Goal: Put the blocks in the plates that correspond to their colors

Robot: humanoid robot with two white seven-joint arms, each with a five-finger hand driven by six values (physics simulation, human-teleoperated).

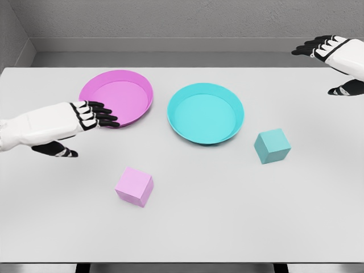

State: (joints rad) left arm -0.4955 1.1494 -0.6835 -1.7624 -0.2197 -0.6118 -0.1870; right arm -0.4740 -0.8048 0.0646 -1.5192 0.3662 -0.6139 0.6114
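Note:
A pink block [134, 186] lies on the white table near the front, left of the middle. A teal block [272, 145] sits to the right, just beside the teal plate [205, 113]. The pink plate [118, 96] stands at the back left, next to the teal one. My left hand [91, 120] hovers over the near left rim of the pink plate, fingers spread, holding nothing, above and left of the pink block. My right hand [327, 62] hangs at the far right edge of the view, fingers relaxed and empty, well behind the teal block.
The white table [227, 216] fills the view, its front edge running along the bottom. A grey wall closes off the back, beyond the far table edge.

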